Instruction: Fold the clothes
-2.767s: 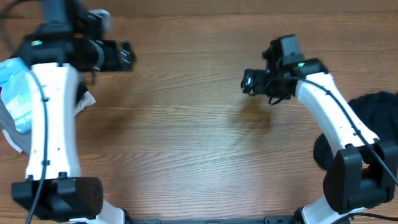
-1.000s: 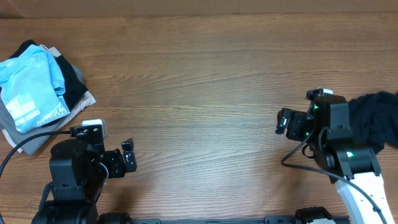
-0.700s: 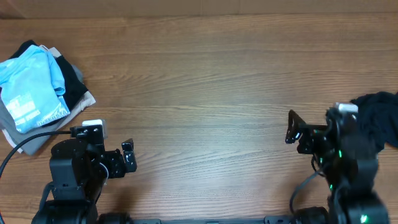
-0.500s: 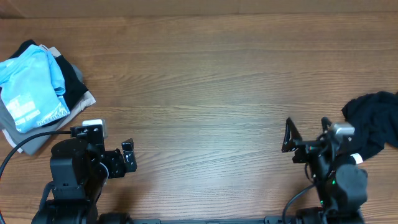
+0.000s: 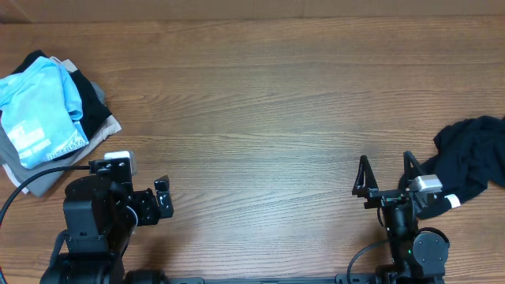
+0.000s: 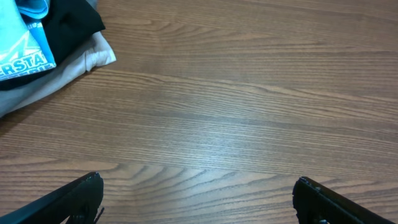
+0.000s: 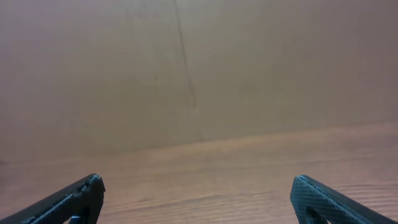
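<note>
Right arm has drawn back over the last three seconds, and now sits folded at the near edge of the table (image 5: 260, 102), toward the near-right corner. Nearly three seconds ago both arms were stretched over the far half. My left arm has not shifted over the last second.

I see the right gripper (image 5: 385, 160) with its jaws spread wide and nothing between them. Its wrist camera looks level across the wood to a plain tan wall (image 7: 186, 62), with one black fingertip at each lower corner.

The left gripper (image 5: 166, 197) is near the near-left corner, also wide apart and holding nothing. Its fingers (image 6: 74, 196) frame bare wood in the wrist view.

The crumpled black garment (image 5: 469, 154) lies unfolded against the right edge, just beside the right gripper. From overhead I cannot tell whether it touches the arm.

The folded stack (image 5: 87, 118) sits by the left edge toward the far-left corner. It has a light blue shirt (image 5: 35, 110) with white lettering on top, and black and beige layers under it. Its corner shows at the upper left of the left wrist view.
</note>
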Controlling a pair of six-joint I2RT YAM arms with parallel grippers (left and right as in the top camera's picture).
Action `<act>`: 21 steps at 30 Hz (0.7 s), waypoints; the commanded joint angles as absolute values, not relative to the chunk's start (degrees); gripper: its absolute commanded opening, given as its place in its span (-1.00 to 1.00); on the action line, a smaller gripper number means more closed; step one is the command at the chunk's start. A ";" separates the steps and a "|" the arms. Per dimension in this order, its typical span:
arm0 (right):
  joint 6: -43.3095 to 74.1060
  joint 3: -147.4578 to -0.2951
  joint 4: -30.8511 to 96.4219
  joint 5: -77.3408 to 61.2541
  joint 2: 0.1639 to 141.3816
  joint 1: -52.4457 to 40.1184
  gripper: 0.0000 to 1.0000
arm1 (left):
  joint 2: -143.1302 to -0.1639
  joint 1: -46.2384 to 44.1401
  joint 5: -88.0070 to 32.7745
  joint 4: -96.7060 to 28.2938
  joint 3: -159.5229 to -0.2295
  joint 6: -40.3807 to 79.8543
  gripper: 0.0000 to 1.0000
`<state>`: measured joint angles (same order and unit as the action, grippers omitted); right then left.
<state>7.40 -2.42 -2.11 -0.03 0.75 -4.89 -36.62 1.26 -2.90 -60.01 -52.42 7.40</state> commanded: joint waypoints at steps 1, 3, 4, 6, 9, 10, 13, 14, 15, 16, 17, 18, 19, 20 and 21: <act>6.96 -0.45 0.19 4.19 0.12 -4.45 1.00 | -36.49 1.48 -2.35 -59.81 -52.12 8.16 0.99; 7.03 -0.45 2.66 4.45 0.12 -4.36 1.00 | -36.49 1.48 -2.35 -59.81 -52.12 8.16 1.00; 7.46 -0.45 4.95 3.51 0.12 -4.36 1.00 | -36.49 1.48 -2.35 -59.81 -52.12 8.16 1.00; 7.44 -0.45 4.82 -0.23 0.12 -4.38 1.00 | -36.49 1.48 -2.35 -59.81 -52.12 8.16 1.00; 7.44 -0.45 4.82 -0.10 0.16 -4.36 1.00 | -36.49 1.48 -2.35 -59.81 -52.12 8.16 1.00; 7.44 -0.45 4.82 -0.10 0.16 -4.38 1.00 | -36.49 1.48 -2.35 -59.81 -52.12 8.16 1.00; 7.44 -0.45 4.82 -0.10 0.16 -4.38 1.00 | -36.49 1.48 -2.35 -59.81 -52.12 8.16 1.00; 7.44 -0.45 4.82 -0.10 0.16 -4.36 1.00 | -36.49 1.48 -2.35 -59.81 -52.12 8.16 1.00; 7.44 -0.45 4.82 -0.08 0.16 -4.38 1.00 | -36.49 1.48 -2.35 -59.81 -52.12 8.16 1.00; 7.44 -0.45 4.82 -0.08 0.16 -4.38 1.00 | -36.49 1.48 -2.35 -59.81 -52.12 8.16 0.99; 7.44 -0.45 4.82 -0.10 0.16 -4.38 1.00 | -36.49 1.48 -2.35 -59.81 -52.12 8.16 1.00; 7.44 -0.45 4.82 -0.10 0.16 -4.38 1.00 | -36.49 1.48 -2.35 -59.81 -52.12 8.16 1.00; 7.44 -0.45 4.82 -0.10 0.16 -4.36 1.00 | -36.49 1.48 -2.35 -59.81 -52.12 8.16 0.99; 7.44 -0.45 4.82 -0.10 0.16 -4.36 1.00 | -36.49 1.48 -2.35 -59.81 -52.12 8.16 1.00; 7.44 -0.45 4.82 -0.08 0.16 -4.38 1.00 | -36.49 1.48 -2.35 -59.81 -52.12 8.16 0.99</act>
<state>7.46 -1.06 5.15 0.23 0.69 -4.80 -36.60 1.26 -2.90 -59.99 -52.42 7.40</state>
